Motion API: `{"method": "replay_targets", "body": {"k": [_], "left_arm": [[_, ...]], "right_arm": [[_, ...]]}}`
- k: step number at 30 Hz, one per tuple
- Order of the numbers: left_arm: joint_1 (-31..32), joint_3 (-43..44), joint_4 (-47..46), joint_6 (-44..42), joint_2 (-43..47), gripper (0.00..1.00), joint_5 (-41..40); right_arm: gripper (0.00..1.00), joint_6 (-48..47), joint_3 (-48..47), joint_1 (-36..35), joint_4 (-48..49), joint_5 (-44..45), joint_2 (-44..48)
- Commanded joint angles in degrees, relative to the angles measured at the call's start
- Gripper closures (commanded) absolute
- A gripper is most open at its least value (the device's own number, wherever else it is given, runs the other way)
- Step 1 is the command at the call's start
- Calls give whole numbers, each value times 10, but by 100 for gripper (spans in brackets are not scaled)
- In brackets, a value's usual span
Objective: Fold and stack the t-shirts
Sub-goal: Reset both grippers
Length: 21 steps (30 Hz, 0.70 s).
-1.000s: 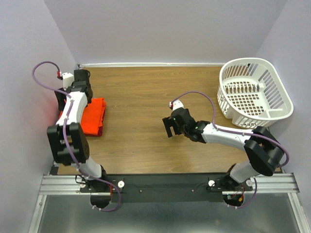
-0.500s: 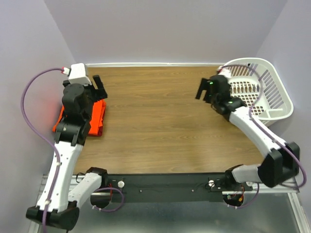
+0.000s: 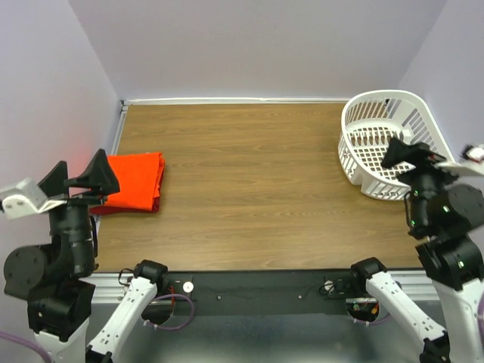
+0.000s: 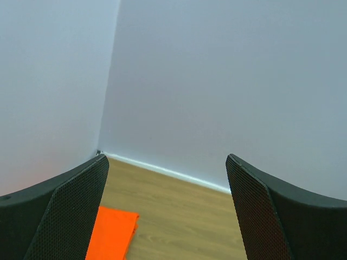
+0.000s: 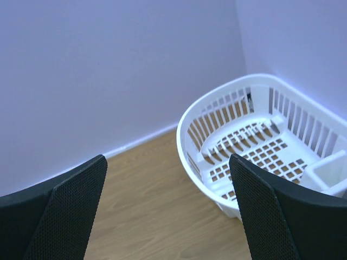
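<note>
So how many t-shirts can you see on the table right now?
1: a folded orange-red t-shirt pile at the table's left edge. A second shirt may be hidden folded inside or beneath it. No shirt shows in the white basket.

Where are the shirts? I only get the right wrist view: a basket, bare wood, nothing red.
Observer: The top view shows a folded orange-red shirt at the left edge of the table.
Operator: And the second one?
Observer: Only orange-red cloth shows. I cannot tell whether another lies underneath.
Operator: Is the left gripper on it?
Observer: No. The left gripper is raised off the table, open and empty, not touching the shirt.
</note>
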<state>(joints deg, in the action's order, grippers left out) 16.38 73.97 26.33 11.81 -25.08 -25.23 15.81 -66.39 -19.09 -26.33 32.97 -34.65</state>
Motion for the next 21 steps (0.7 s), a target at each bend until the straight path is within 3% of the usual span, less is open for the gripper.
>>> {"method": "replay_targets", "body": {"k": [1,12,21], "left_arm": [[3,-38,-21,23,58,4,-81],[2,-134,-131,32,147,3,-155],[2,-150,-127,38,145,3,-149]], "right_arm": [[0,-54,36,-2,-26,17,81],[0,-90,81,-2,-7,-14,159],[0,-93,98,-2,8,-19,165]]}}
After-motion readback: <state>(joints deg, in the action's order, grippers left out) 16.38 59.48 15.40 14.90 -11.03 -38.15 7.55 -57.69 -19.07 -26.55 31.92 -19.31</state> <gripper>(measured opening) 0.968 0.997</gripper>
